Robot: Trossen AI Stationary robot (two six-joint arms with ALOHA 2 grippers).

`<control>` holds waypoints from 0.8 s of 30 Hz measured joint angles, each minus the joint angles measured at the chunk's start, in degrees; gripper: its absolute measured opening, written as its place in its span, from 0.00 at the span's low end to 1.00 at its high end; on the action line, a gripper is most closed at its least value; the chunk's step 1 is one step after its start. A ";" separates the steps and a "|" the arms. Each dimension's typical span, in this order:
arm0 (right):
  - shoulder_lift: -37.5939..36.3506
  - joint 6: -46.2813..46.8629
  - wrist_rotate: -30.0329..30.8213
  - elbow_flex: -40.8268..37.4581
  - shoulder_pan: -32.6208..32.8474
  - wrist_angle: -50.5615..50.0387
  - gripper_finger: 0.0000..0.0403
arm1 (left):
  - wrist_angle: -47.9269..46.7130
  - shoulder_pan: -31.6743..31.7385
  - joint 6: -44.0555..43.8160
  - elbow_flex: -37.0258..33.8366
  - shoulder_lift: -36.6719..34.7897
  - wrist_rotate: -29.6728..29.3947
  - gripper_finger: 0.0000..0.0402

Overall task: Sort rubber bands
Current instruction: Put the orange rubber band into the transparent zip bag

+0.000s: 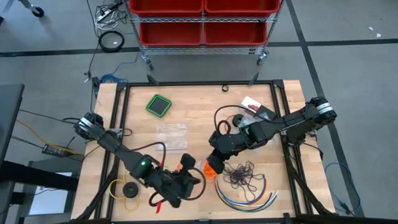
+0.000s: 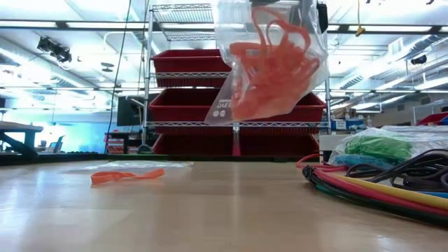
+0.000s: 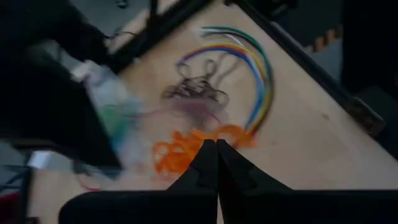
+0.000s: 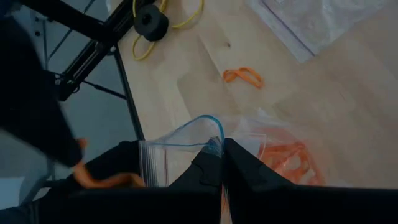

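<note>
Wood table (image 1: pixel 199 118), red bin shelf (image 2: pixel 203 98) behind, prob. workshop

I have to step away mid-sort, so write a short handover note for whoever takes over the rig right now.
Right hand: shut on the rim of the clear zip bag, held up off the table with orange rubber bands inside.
Left hand: shut, holding an orange rubber band, near the table's front edge beside the bag.
Done: most orange bands bagged.
Left: a stray orange band on the wood; the dark purple bands loose beside the coloured cables; green bands look already bagged, as far as can be told.
</note>
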 joint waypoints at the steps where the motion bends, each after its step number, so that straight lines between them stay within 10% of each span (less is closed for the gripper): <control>1: 0.02 -0.16 -0.01 0.00 -0.04 0.00 0.01 | 0.21 0.24 0.46 0.38 0.00 -0.83 0.00; 18: 0.08 -1.83 0.71 0.00 -0.39 1.85 0.01 | -5.57 7.08 1.35 0.64 5.04 -3.07 0.01; 24: 0.08 -2.36 1.27 0.00 -0.41 2.60 0.01 | -5.35 6.40 -1.74 0.64 4.76 -2.91 0.19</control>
